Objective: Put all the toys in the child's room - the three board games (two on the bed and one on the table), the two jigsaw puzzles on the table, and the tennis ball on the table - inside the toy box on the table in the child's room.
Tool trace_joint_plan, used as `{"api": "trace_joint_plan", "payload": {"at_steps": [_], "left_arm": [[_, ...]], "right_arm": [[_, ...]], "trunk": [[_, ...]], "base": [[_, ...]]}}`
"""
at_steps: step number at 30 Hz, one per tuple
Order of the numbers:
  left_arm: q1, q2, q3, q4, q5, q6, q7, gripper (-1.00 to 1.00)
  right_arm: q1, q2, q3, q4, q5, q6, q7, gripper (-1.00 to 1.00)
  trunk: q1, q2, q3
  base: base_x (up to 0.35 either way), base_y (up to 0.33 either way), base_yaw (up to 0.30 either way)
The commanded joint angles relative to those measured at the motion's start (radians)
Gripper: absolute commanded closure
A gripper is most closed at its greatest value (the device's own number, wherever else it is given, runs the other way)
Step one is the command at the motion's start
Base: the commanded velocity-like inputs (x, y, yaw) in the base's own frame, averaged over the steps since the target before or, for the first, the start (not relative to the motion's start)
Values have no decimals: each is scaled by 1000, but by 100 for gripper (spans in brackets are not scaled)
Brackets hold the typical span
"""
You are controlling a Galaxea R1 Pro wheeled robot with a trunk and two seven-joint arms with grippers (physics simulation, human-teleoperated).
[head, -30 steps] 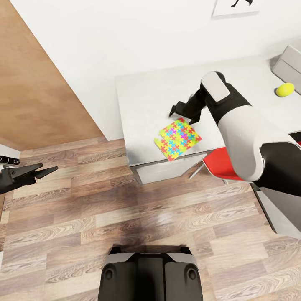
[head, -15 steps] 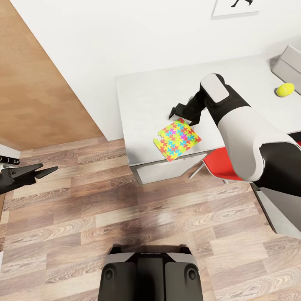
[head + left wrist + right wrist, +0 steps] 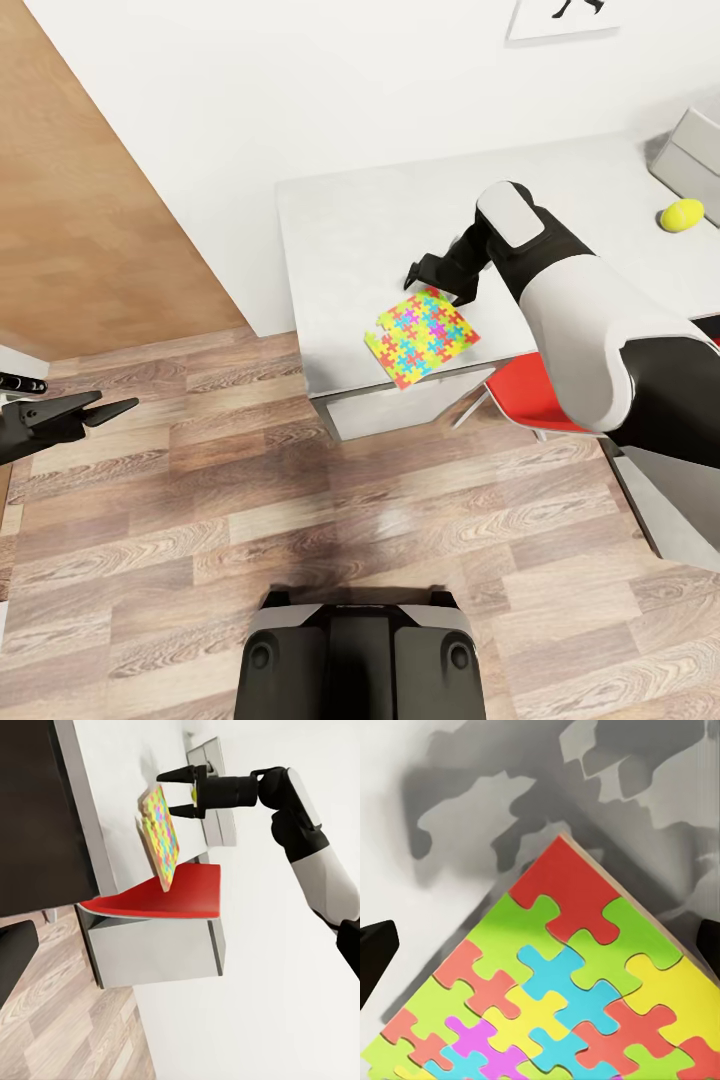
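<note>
A many-coloured jigsaw puzzle (image 3: 422,335) lies flat on the white table (image 3: 350,230), its near corner hanging over the front edge. My right gripper (image 3: 435,283) hovers open just over the puzzle's far corner. In the right wrist view the puzzle (image 3: 577,997) lies between the two dark fingertips (image 3: 376,949). The left wrist view shows the right gripper (image 3: 165,793) with jaws spread beside the puzzle (image 3: 161,832). A yellow tennis ball (image 3: 681,213) rests far right, near the grey toy box (image 3: 690,150). My left gripper (image 3: 105,405) hangs open over the floor, far left.
A red chair (image 3: 530,392) is tucked under the table right of the puzzle. A brown wardrobe (image 3: 80,200) stands at the left against the white wall. Wooden floor (image 3: 300,520) spreads between my base (image 3: 360,650) and the table.
My right gripper has come down and nearer to the puzzle's far corner. The puzzle has slid a little toward the table's front edge. The left arm has not moved.
</note>
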Motion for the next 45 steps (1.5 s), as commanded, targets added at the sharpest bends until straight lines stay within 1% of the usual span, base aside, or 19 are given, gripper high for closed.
{"api": "trace_joint_plan", "payload": {"at_steps": [1, 18, 27, 45], "left_arm": [[0, 0, -1, 0, 0, 11, -4, -100], [1, 0, 0, 0, 0, 11, -4, -100], [0, 0, 0, 0, 0, 11, -4, -100], [0, 0, 2, 0, 0, 11, -6, -100]], "right_arm": [[0, 1, 0, 0, -21, 2, -10, -100], [-13, 11, -2, -1, -22, 2, -10, -100], [-29, 13, -3, -7, -24, 2, -10, -100], [-30, 14, -3, -1, -25, 2, -10, -100]], "trunk": [[1, -1, -1], [1, -1, -1], [1, -1, -1], [1, -1, -1]], "base": [[0, 0, 0], [0, 0, 0], [0, 0, 0], [0, 0, 0]]}}
